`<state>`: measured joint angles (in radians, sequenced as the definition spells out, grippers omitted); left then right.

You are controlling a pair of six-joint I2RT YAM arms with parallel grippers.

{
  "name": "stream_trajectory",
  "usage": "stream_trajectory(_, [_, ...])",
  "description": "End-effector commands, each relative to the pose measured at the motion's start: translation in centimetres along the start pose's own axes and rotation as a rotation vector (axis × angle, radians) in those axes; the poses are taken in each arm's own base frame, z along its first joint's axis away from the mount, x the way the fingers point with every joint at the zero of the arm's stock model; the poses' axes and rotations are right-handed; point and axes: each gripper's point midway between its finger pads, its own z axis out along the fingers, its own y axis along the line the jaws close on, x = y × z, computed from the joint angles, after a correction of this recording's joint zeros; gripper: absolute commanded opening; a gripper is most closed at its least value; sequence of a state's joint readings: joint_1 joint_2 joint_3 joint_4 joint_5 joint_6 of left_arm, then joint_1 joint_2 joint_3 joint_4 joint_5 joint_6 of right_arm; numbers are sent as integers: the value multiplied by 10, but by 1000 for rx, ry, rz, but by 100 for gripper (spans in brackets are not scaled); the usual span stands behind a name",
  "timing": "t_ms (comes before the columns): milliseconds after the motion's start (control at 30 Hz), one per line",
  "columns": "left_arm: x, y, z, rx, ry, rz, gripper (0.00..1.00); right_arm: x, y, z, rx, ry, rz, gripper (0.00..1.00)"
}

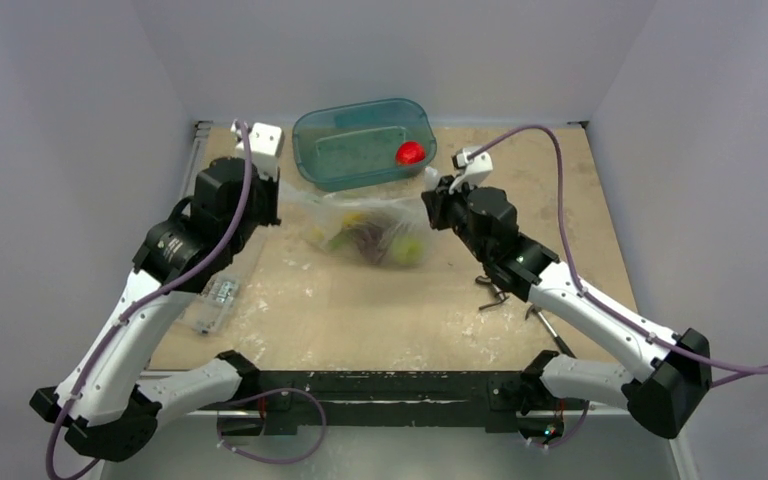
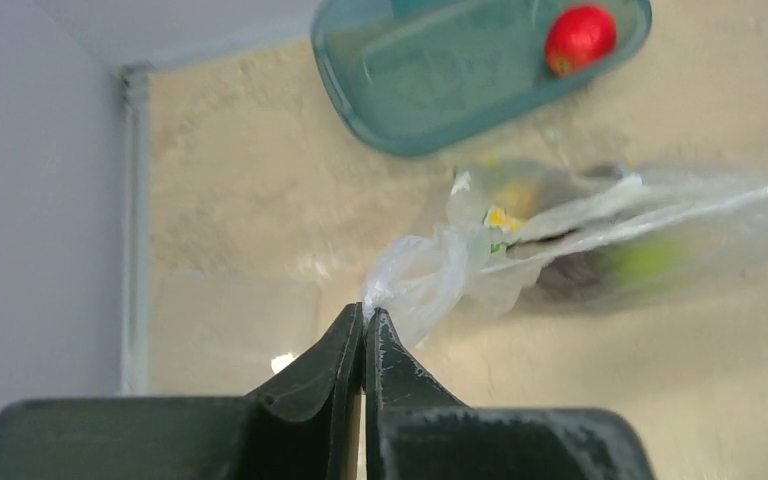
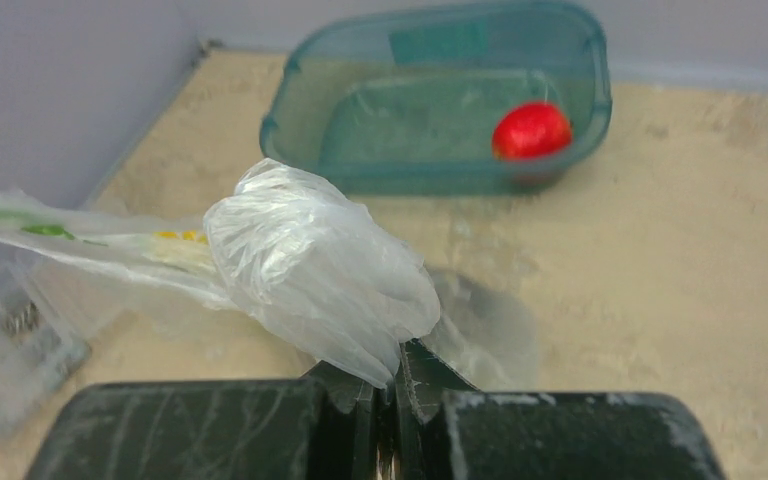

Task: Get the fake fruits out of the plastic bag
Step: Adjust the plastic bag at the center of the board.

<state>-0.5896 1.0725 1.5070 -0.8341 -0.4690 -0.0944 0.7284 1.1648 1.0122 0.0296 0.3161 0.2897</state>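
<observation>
While both arms are reaching in over the tabletop (image 1: 380,320), the plastic bag (image 1: 368,222) is hanging stretched between them. It is sitting just in front of the teal tub (image 1: 360,150), where a red fruit (image 1: 410,152) is lying on its own. The left claw (image 2: 364,314) is pressed together on a bunched, whitish twist of film at the bag's left end. The right claw (image 3: 397,352) is pinching a crumpled wad of the same film at the right end, so each side is gripping plastic, not fruit. The other fake fruits (image 1: 372,243) are all sitting inside, sagging in the belly of the bag. Yellow, dark purple and green are showing through the film, though it is too blurred to tell one fruit from another. Whether that belly is touching the tabletop, I cannot tell. As I am reading it, this is the opening-up step: the bag is being held taut by two ends and only the red fruit is out so far. The next move is calling for finding the mouth. From there it means tipping the bag so the fruits slide out, or freeing one claw to go in while the other is anchoring the film. A hard pull is risking a slip or a tear.
</observation>
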Motion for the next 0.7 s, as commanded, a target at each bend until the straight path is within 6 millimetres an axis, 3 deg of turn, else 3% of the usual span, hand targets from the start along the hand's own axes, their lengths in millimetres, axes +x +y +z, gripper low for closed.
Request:
stream_trajectory(0, [91,-24,-28,141,238,-161,0,49,-4,-28,-66,100,48,0])
stream_trajectory(67, [118,-31,-40,175,281,-243,0,79,-4,-40,-98,180,64,0])
stream_trajectory(100, [122,-33,-48,198,273,-288,0,89,-1,-46,-126,207,81,0])
stream_trajectory(267, [131,-27,-73,219,259,-366,0,110,12,-69,-255,258,103,0])
stream_trajectory(433, [135,-26,-79,219,234,-432,0,136,43,-90,-456,357,140,0])
stream_trajectory(533, [142,-21,-74,166,209,-517,0,165,69,-112,-620,444,270,0])
stream_trajectory(567, [145,-20,-74,154,208,-551,4,172,77,-120,-676,462,305,0])
stream_trajectory(667, [158,-20,-77,126,229,-663,55,191,83,-129,-698,505,304,0])
